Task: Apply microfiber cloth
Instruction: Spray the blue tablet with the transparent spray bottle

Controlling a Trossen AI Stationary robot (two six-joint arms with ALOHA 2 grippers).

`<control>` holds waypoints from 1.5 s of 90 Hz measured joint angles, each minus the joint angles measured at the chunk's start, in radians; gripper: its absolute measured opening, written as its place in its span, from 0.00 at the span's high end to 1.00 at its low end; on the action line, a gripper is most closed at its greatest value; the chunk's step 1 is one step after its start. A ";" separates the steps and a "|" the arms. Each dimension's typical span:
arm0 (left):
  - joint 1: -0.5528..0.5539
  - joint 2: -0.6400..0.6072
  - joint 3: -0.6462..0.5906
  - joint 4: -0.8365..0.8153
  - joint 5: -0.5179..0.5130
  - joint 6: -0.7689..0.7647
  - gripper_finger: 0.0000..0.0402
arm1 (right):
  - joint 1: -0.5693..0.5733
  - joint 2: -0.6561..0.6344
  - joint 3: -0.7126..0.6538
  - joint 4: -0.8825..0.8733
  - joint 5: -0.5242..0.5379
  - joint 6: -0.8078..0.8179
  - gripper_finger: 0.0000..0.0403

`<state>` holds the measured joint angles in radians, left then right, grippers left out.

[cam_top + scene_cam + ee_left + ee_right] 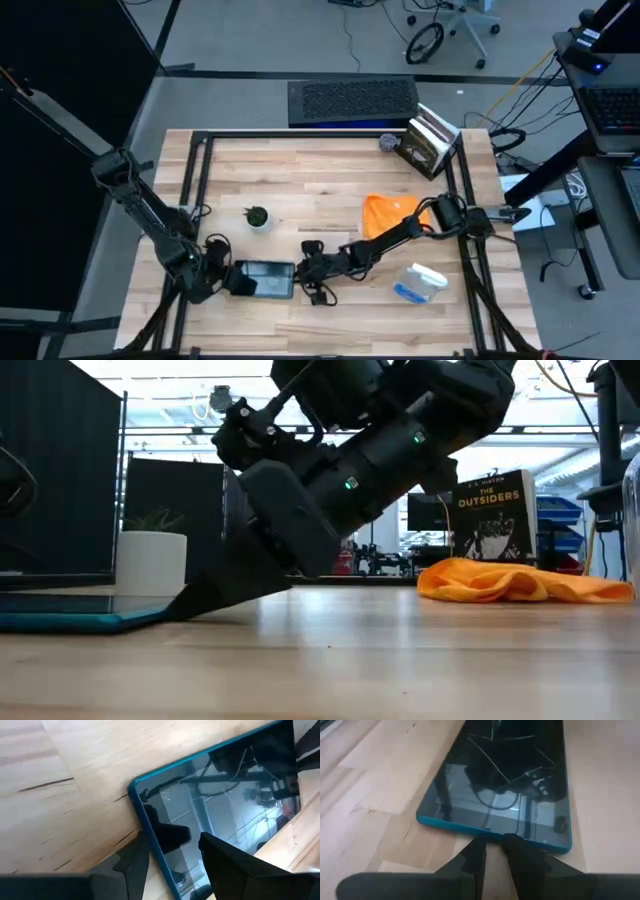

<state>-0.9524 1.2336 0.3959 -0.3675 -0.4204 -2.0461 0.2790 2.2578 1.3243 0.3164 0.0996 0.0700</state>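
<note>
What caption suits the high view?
Both grippers, left and right, meet the tablet; orange microfiber cloth lies unused behind.

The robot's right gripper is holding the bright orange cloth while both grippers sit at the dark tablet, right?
Not quite. The bright orange soft microfiber cloth lies loose on the wooden table, held by nothing, as the high view shows. The right gripper sits empty at one edge of the dark, teal-edged tablet. The left gripper is indeed at the tablet too.

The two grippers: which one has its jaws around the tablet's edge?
The left gripper: its jaws straddle the tablet's teal edge. The right gripper sits at the opposite edge, jaws shut, holding nothing.
</note>
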 joint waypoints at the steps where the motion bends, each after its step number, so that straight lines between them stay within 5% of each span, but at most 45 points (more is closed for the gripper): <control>1: 0.000 0.000 0.000 0.002 -0.001 0.004 0.60 | 0.000 0.000 0.000 0.000 0.001 0.000 0.84; 80: 0.001 -0.011 0.007 0.044 -0.100 0.013 0.60 | 0.040 -0.015 -0.002 0.014 0.107 -0.156 0.84; 97: 0.004 -0.028 0.019 0.154 -0.221 0.051 0.60 | 0.039 -0.022 0.006 0.043 0.198 -0.160 0.84; 135: 0.006 -0.018 0.017 0.177 -0.160 0.119 0.60 | 0.051 -0.112 0.002 -0.132 0.186 -0.128 0.84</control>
<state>-0.9466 1.2155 0.4133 -0.1908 -0.5805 -1.9267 0.3299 2.1463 1.3258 0.1847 0.2855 -0.0581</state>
